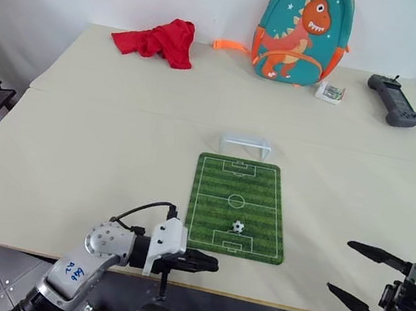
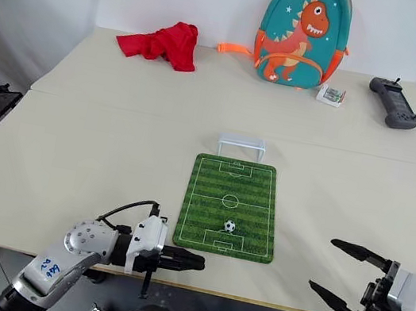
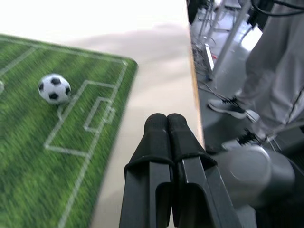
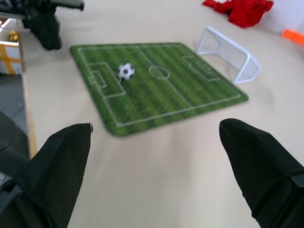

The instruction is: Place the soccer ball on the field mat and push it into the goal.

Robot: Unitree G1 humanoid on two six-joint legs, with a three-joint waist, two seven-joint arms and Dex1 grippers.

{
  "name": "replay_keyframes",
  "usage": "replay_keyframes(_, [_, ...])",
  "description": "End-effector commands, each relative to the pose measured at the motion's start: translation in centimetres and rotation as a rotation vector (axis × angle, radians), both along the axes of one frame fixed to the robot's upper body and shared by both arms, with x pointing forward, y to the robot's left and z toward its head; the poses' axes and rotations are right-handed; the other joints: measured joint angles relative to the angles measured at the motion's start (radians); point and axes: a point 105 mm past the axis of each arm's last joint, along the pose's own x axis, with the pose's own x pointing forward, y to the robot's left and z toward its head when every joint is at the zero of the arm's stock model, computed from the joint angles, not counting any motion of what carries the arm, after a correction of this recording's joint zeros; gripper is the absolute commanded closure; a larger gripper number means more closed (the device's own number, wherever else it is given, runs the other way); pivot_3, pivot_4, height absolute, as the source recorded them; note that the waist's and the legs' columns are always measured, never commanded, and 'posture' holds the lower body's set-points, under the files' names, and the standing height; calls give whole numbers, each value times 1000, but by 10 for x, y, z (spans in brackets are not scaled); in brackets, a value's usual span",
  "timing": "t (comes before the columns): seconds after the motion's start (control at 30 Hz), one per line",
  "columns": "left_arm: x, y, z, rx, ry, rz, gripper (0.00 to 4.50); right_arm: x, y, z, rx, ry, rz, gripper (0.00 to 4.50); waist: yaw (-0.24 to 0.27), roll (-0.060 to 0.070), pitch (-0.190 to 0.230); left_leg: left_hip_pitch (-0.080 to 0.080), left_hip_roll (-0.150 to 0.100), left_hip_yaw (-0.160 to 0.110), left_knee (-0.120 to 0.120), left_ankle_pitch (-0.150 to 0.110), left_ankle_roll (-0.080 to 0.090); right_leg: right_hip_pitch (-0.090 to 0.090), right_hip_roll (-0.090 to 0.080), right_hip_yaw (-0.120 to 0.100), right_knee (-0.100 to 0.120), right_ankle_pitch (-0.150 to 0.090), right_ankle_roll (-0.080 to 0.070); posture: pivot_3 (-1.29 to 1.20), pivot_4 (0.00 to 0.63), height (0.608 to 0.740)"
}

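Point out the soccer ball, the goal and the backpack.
soccer ball (image 1: 238, 226), left eye view, middle of the ball.
goal (image 1: 246, 139), left eye view, top crossbar.
dinosaur backpack (image 1: 302, 35), left eye view, front panel.
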Motion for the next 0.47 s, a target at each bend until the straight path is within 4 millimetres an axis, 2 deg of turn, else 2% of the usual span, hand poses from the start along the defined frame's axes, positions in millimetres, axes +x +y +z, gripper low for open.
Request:
replay_keyframes(0.03, [0,-3,4,-9,-13,-3,4450,-3,-4,9,-14,-39,-8,0,-3,0,0,0,0,1,0,0,0,0,0,1,0,0,0,0,150,740])
replay_keyframes(0.2, [2,-1,4,-7,-16,11,4450,-2,-3,8,-8,-35,-8,0,-2,0,0,1,0,1,0,0,0,0,0,1,0,0,0,0,150,740])
replay_keyframes(0.37, [12,6,29,-129,-104,92,4450,0,0,7,4,-40,-13,0,-1,0,0,0,0,1,0,0,0,0,0,1,0,0,0,0,150,740])
replay_keyframes(0.47, [29,38,55,-162,-263,229,4450,6,2,5,18,-49,-23,0,-1,0,0,0,0,1,0,0,0,-1,0,1,0,0,0,0,150,740])
